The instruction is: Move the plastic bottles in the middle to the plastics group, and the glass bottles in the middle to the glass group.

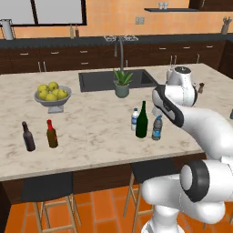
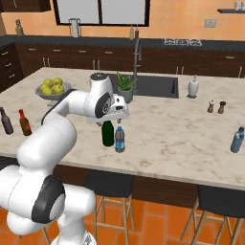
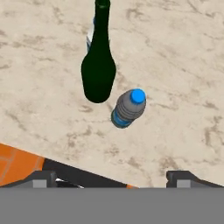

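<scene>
Mid-counter stands the tall dark green glass bottle (image 1: 142, 120) (image 2: 108, 133) (image 3: 98, 65). A blue-capped white plastic bottle (image 1: 134, 119) is just behind it, and a bluer plastic bottle (image 1: 157, 128) (image 2: 119, 139) (image 3: 128, 109) is beside it. My gripper (image 3: 114, 177) hovers above these bottles, open, with nothing between its fingertips (image 3: 43, 177). It looks down on the bluer bottle's cap. The glass group, a blackish bottle (image 1: 28, 136) and a red-capped brown bottle (image 1: 52, 134), stands at the counter's left. One bluish plastic bottle (image 2: 237, 140) stands at the far right.
A bowl of lemons (image 1: 52, 95), a potted plant (image 1: 122, 84) and the sink (image 1: 98, 81) lie behind the bottles. A soap dispenser (image 2: 193, 87) and two small shakers (image 2: 216, 106) are to the right. Stools (image 1: 48, 186) stand under the counter's front edge.
</scene>
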You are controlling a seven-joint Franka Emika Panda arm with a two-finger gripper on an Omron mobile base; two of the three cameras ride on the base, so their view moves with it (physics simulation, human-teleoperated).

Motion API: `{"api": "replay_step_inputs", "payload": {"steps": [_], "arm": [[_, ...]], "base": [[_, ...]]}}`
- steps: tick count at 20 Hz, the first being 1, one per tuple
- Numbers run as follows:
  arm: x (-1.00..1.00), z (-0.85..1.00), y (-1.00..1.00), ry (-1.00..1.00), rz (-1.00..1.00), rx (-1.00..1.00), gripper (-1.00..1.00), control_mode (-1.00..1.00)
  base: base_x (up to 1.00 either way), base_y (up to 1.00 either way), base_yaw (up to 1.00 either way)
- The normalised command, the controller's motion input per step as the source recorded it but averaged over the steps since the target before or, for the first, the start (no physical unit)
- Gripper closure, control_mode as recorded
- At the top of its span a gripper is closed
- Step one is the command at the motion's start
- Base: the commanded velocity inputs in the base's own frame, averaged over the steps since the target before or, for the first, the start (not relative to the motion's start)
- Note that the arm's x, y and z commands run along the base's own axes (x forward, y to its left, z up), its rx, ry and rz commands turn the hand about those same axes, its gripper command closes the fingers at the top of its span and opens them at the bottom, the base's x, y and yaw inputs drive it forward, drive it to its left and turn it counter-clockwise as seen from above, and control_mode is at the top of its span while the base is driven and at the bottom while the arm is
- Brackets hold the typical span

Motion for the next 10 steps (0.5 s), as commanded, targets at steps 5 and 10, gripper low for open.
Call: {"api": "replay_step_inputs", "payload": {"steps": [5, 10], "arm": [[0.4, -0.21, -0.09, 0.0, 0.13, 0.0, -1.0, -1.0], [0.32, -0.26, -0.13, 0.0, 0.09, 0.0, -1.0, -1.0]], "base": [[0.0, 0.0, 0.0], [0.0, 0.0, 0.0]]}}
